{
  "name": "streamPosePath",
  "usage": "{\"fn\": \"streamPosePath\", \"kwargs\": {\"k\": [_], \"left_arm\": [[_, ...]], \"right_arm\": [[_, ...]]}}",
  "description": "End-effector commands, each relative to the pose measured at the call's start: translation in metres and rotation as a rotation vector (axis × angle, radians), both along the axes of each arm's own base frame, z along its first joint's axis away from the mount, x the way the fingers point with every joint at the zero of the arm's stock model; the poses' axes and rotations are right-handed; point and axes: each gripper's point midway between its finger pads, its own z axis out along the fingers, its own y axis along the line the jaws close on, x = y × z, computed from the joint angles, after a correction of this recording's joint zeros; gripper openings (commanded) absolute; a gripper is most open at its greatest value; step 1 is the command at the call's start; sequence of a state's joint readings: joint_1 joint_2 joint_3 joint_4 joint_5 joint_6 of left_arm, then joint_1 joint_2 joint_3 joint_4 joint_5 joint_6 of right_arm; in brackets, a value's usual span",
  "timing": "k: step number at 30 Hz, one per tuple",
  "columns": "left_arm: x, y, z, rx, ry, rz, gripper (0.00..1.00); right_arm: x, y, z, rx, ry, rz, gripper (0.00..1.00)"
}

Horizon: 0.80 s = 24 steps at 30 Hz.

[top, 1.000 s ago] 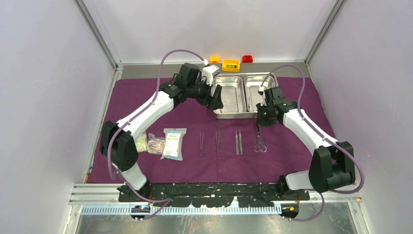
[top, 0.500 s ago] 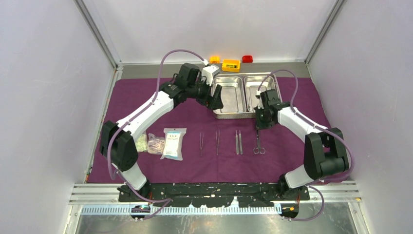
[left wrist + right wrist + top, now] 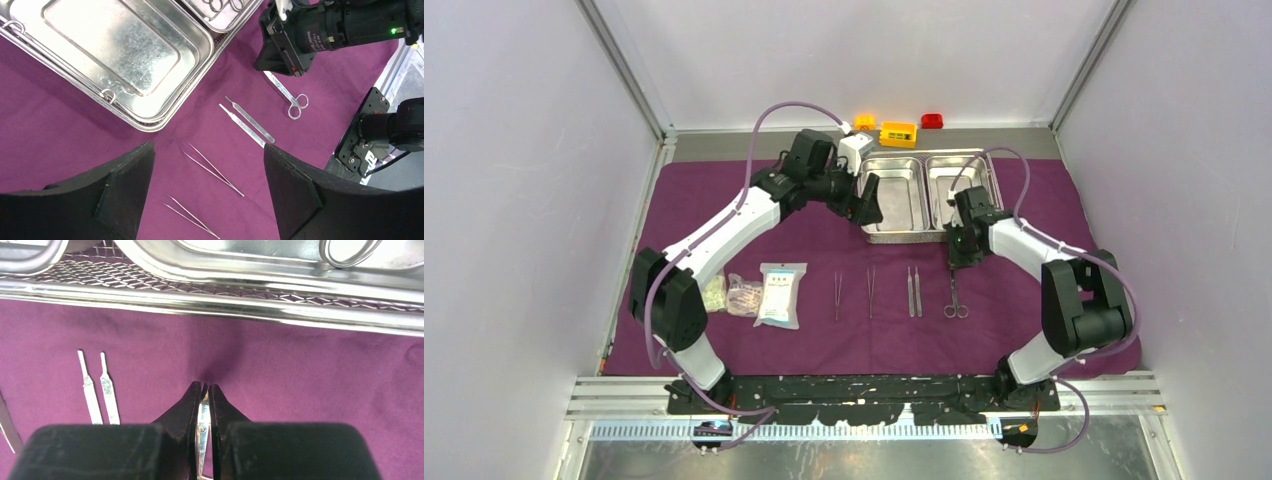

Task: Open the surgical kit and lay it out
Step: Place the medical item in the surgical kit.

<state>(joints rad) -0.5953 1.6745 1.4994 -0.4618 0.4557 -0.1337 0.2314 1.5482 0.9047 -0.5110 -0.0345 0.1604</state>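
While right pincer (image 3: pixel 202 390) pinches scissors (image 3: pixel 955 292) just beside the tray (image 3: pixel 280 315) rim, left pincer (image 3: pixel 209 150) spread above cloth (image 3: pixel 824 340)

A grey table (image 3: pixel 724 145) is carrying a large dark-purple cloth (image 3: pixel 824 340), which is covering nearly all of it and leaving a bare grey strip along the far edge. On that strip, three toy bricks are sitting in a line: a small orange brick (image 3: pixel 865 122) on the left, a larger yellow brick (image 3: pixel 898 133) in the middle, and a small red brick (image 3: pixel 932 121) on the right.

On the cloth, a shiny two-compartment steel tray (image 3: pixel 904 237) is sitting towards the far side, right of centre. Nearer, a row of things is lying from left to right: three clear sealed packets (image 3: pixel 781 294), two thin steel tweezers (image 3: pixel 836 296), two slim steel handles (image 3: pixel 913 291) side by side, and steel scissors (image 3: pixel 955 295) with their finger rings pointing near.
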Motion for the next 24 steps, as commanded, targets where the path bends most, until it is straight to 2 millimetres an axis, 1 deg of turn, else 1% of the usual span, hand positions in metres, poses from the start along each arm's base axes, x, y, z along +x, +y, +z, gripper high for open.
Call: {"fn": "streamPosePath", "kwargs": {"k": [1, 5, 17, 24], "left_arm": [[0.0021, -0.005, 0.031, -0.065, -0.051, -0.01, 0.82], [0.0018, -0.0063, 0.0302, -0.071, -0.042, -0.011, 0.82], [0.0003, -0.0064, 0.0289, -0.074, -0.035, -0.013, 0.82], [-0.0005, -0.0054, 0.0302, -0.075, -0.035, -0.013, 0.82]], "right_arm": [[0.0148, -0.0017, 0.0011, -0.015, -0.023, -0.009, 0.0], [0.0156, -0.0021, -0.0021, -0.021, -0.009, -0.015, 0.0], [0.016, -0.0022, -0.001, -0.019, -0.013, -0.029, 0.0], [0.0158, -0.0023, -0.0039, -0.022, 0.004, -0.036, 0.02]]}}
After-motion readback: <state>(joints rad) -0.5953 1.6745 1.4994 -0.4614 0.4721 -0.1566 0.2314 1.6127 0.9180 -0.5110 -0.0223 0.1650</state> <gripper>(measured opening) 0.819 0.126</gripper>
